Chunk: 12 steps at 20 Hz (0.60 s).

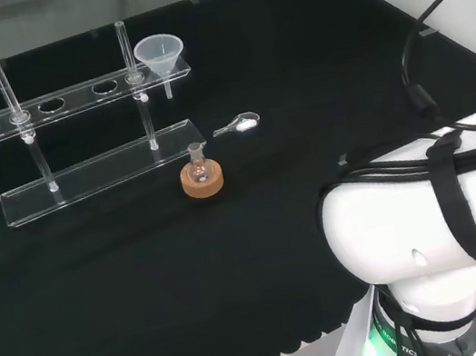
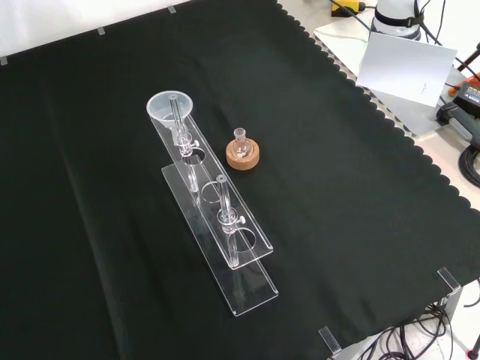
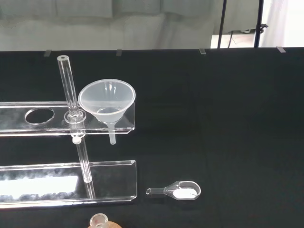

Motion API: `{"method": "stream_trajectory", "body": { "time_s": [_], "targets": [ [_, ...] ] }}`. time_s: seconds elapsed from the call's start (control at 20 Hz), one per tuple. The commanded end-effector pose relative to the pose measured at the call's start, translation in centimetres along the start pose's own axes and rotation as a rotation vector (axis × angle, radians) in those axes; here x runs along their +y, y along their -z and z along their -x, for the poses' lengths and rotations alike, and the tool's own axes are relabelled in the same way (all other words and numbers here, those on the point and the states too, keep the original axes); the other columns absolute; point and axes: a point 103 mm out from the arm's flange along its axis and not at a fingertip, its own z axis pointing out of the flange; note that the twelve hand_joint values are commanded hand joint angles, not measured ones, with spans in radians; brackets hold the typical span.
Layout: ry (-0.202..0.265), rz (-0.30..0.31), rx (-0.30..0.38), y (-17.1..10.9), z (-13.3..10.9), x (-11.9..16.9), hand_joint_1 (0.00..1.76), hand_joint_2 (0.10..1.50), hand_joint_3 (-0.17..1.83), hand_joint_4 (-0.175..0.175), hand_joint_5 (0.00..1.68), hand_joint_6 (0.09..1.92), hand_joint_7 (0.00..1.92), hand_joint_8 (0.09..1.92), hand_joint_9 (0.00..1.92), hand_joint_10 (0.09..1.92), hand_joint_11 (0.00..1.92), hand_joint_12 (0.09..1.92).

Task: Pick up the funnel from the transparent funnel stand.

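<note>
Wrist view: funnel [image 3: 107, 100] sits in end hole of funnel stand [image 3: 124, 122], well ahead of the hand; finger state can't tell. Risk: approach clips upright rod [image 3: 71, 97], tipping stand.

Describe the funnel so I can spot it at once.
Find the clear rack with two upright posts on the black cloth. The funnel sits in the hole at its right end in the head view. It is the one cone-shaped piece, wide mouth up, stem hanging below the shelf.
</note>
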Motion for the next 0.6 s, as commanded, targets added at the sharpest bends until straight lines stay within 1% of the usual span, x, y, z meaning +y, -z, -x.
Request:
{"method": "stream_trajectory", "body": {
  "time_s": [0.05,0.35,0.45,0.6],
  "targets": [
    [-0.017,-0.008,-0.003,-0.6,0.2,1.0,0.0,1.25,0.35,-0.002,0.32,0.09,0.04,0.56,0.26,0.64,0.16,1.34],
    [-0.023,-0.023,0.0,-1.7,0.0,2.6,0.0,1.24,0.35,-0.003,0.32,0.09,0.04,0.56,0.26,0.64,0.15,1.34],
    [-0.02,-0.023,-0.007,-2.7,-0.4,3.3,0.0,1.24,0.34,-0.005,0.32,0.09,0.04,0.56,0.26,0.64,0.15,1.34],
    [-0.021,-0.043,-0.006,-4.4,-0.9,4.6,0.0,1.24,0.34,-0.007,0.32,0.09,0.04,0.56,0.26,0.64,0.14,1.35]
  ]
}}
